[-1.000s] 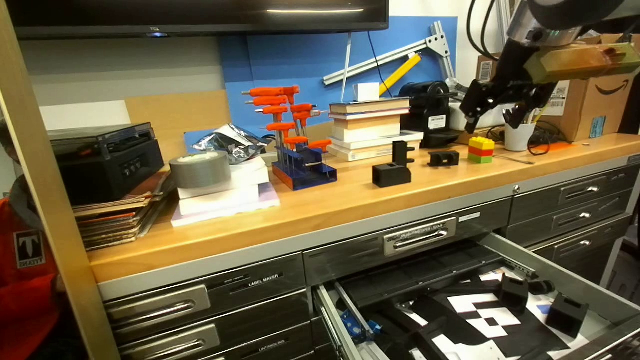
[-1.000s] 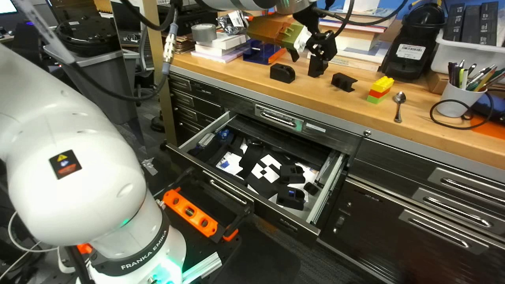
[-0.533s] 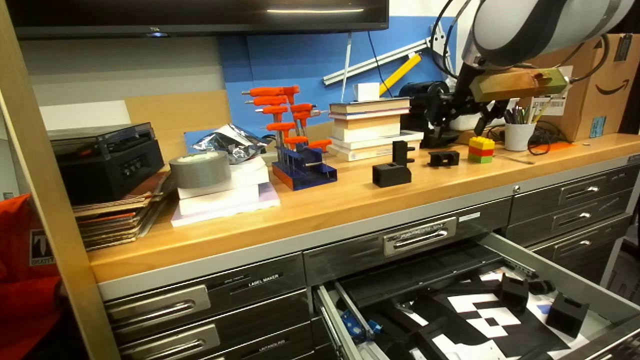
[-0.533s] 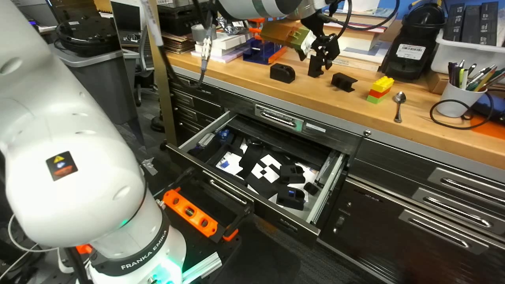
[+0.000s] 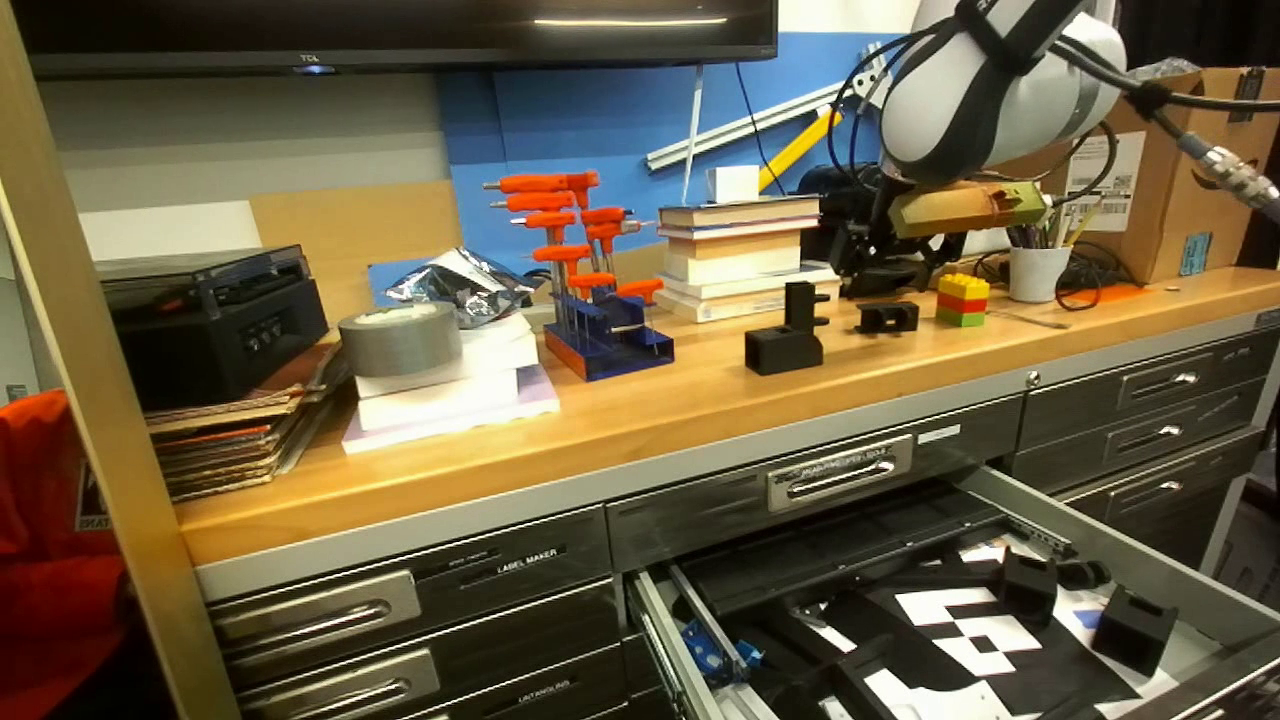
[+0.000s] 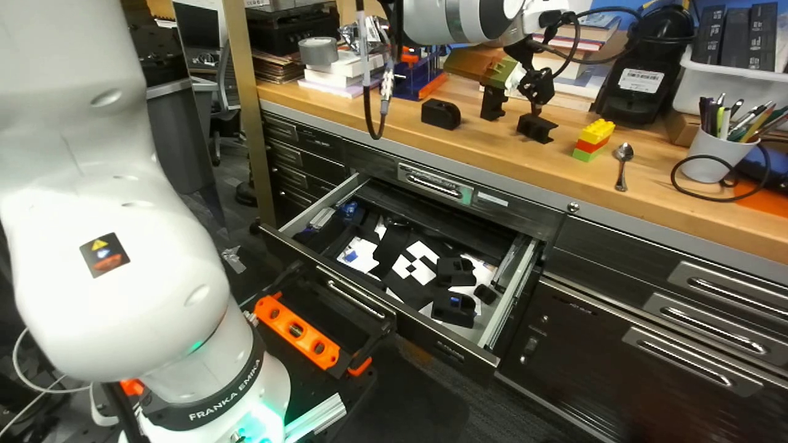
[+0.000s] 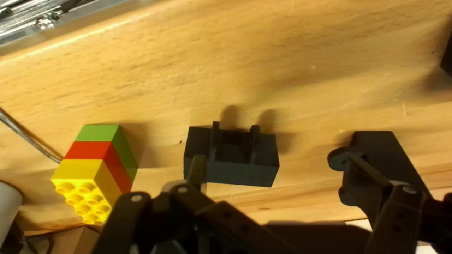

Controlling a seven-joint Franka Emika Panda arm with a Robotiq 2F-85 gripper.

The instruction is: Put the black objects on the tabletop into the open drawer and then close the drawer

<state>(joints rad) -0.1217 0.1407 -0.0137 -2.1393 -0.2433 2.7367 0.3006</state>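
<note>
Well, left to right in an exterior view, the benchtop (image 6: 492, 136) bears a rounded black block (image 6: 439, 115), upright black block (image 6: 492, 109), pronged black bracket (image 6: 534, 128); my empty pincer (image 7: 279, 167) hangs nearby, spread presumably to straddle the last (the drawer (image 6: 425, 331) stands open, presumably for them).

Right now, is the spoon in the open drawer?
No, the metal spoon lies on the wooden workbench top, beside the toy-brick stack.

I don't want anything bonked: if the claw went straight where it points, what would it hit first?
Likely the black piece nearest the toy bricks, on the tabletop under the open claw. Depth is unclear, so I can't be sure.
</note>
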